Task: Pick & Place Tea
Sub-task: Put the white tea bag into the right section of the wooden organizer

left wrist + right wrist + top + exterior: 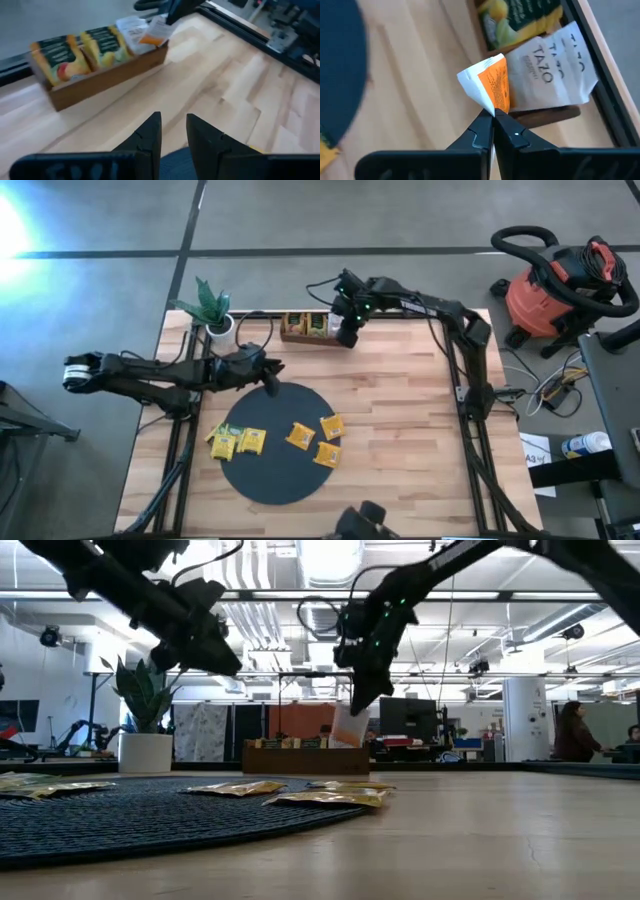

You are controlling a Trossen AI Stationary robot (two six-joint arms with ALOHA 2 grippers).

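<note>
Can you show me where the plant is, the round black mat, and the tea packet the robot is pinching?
plant (210, 302), high view, on its green leaves.
black mat (275, 475), high view, on a bare part.
orange and white tea packet (492, 85), right wrist view, on its orange face.

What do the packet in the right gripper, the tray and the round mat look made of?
Packet pinched in the right gripper: paper or foil-lined paper, matte, creased.
Tray: brown wood, smooth, grain faint.
Mat: dark woven fabric or rubber; ribbed texture.
</note>
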